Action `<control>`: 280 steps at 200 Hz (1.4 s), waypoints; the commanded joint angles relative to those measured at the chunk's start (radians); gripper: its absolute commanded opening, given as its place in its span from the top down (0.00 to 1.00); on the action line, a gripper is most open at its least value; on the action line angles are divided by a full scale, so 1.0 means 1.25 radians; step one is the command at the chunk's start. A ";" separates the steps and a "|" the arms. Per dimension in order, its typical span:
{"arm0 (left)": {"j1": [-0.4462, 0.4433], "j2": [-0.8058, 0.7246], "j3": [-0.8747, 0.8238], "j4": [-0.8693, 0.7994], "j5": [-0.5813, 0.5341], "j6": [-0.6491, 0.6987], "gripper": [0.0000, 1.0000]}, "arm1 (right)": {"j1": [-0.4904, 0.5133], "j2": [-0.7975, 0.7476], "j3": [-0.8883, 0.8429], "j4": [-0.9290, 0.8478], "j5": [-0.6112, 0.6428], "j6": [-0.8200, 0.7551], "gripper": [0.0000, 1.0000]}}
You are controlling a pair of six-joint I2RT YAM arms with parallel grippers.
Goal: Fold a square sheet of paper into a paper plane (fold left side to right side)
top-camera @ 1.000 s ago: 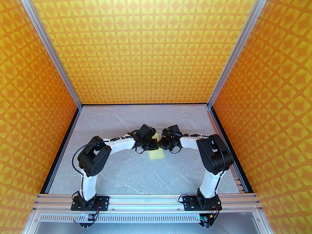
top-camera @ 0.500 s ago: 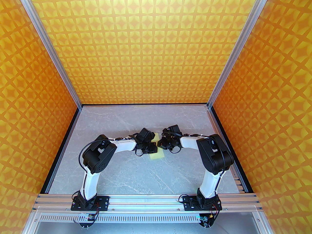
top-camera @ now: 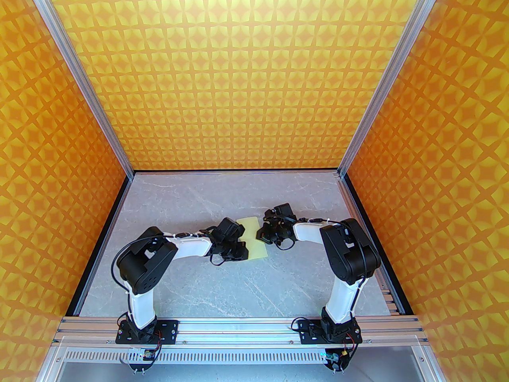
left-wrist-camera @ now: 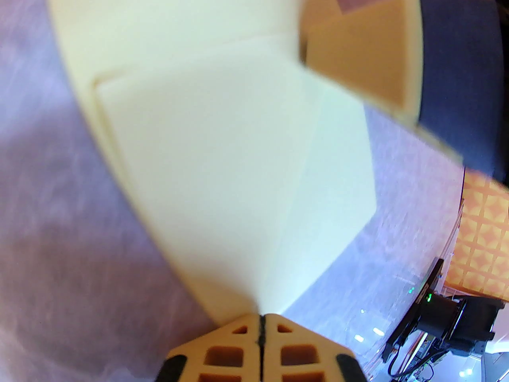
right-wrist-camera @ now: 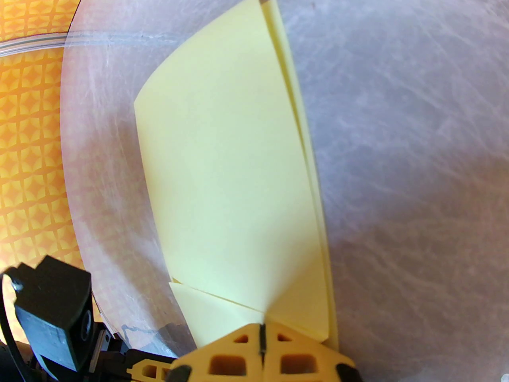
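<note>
**foldfan:** Looking down from the overhead cam, the pale yellow paper sheet (top-camera: 254, 245) sits roughly mid-table on the grey marble-look table (top-camera: 199, 289), right between the two arms. It's doubled over. The right wrist cam shows a big top layer with more layers peeking out along its right edge, plus a small triangular flap down near the fingertips. The top layer's left edge bows in a curve instead of running straight.

**jig_nut:** Ok, and the tools? Gripping it or what?

**foldfan:** The left gripper (left-wrist-camera: 260, 324) has its jaws pressed together, with just a thin dark seam between the tan tips. The tips meet the sheet at its near corner, and the layers fan out from that spot. The right gripper (right-wrist-camera: 261, 332) is the same deal: closed tight, tips on the paper, faint creases radiating away from them. The sheet runs on under the fingers on both sides there. Honestly can't tell whether either one has a layer nipped or is just pressing down on it.

**jig_nut:** What's the tan and dark blob at the top right of the left wrist cam?

**foldfan:** Pretty sure that's one of the right gripper's fingers (left-wrist-camera: 358, 54), blurry, over the far side of the sheet. So both tools are on the same sheet from opposite sides. Orange patterned walls (top-camera: 254, 74) box the table in on three sides.
</note>
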 commanded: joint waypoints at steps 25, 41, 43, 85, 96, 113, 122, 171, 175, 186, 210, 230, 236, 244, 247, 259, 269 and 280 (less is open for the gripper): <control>0.033 -0.065 -0.021 -0.025 0.001 -0.041 0.86 | -0.003 0.035 -0.012 -0.047 0.073 -0.014 1.00; 0.063 -0.067 -0.001 0.012 -0.017 -0.064 0.79 | -0.004 0.032 -0.023 -0.043 0.074 -0.014 1.00; 0.064 -0.066 0.002 0.016 -0.020 -0.066 0.78 | -0.003 0.030 -0.025 -0.042 0.075 -0.014 1.00; 0.126 0.018 0.123 0.021 -0.092 -0.069 0.61 | -0.003 0.023 -0.047 -0.027 0.072 -0.007 1.00; 0.129 0.051 0.163 -0.001 -0.108 -0.058 0.60 | -0.004 0.021 -0.049 -0.026 0.070 -0.006 1.00; 0.130 0.090 0.210 -0.033 -0.147 -0.048 0.59 | -0.003 0.015 -0.052 -0.024 0.069 -0.003 1.00; 0.131 0.104 0.222 -0.035 -0.164 -0.047 0.59 | -0.003 0.012 -0.055 -0.022 0.070 -0.002 1.00; 0.132 0.188 0.335 -0.106 -0.262 -0.014 0.58 | -0.004 0.009 -0.067 -0.009 0.065 0.003 1.00; 0.132 0.193 0.342 -0.108 -0.269 -0.012 0.58 | -0.004 0.009 -0.069 -0.009 0.066 0.002 1.00; 0.131 0.206 0.358 -0.114 -0.291 -0.002 0.57 | -0.003 0.011 -0.071 -0.010 0.065 0.001 1.00; 0.130 0.259 0.420 -0.157 -0.306 0.012 0.57 | -0.003 0.013 -0.079 -0.002 0.066 0.004 1.00; 0.119 0.293 0.467 -0.182 -0.303 0.020 0.56 | -0.002 0.013 -0.082 0.001 0.064 0.006 1.00; 0.114 0.300 0.473 -0.188 -0.299 0.021 0.56 | -0.003 0.013 -0.083 0.002 0.064 0.006 1.00; 0.107 0.305 0.480 -0.196 -0.297 0.020 0.56 | -0.003 0.012 -0.082 0.001 0.063 0.008 1.00; 0.105 0.306 0.481 -0.198 -0.295 0.021 0.56 | -0.003 0.012 -0.082 0.003 0.063 0.008 1.00; 0.096 0.301 0.473 -0.195 -0.285 0.015 0.56 | -0.003 0.012 -0.085 0.003 0.064 0.009 1.00; 0.092 0.293 0.459 -0.185 -0.269 0.008 0.56 | -0.003 0.013 -0.083 0.003 0.064 0.009 1.00; 0.089 0.276 0.444 -0.163 -0.245 -0.003 0.56 | -0.003 0.015 -0.082 0.003 0.063 0.009 1.00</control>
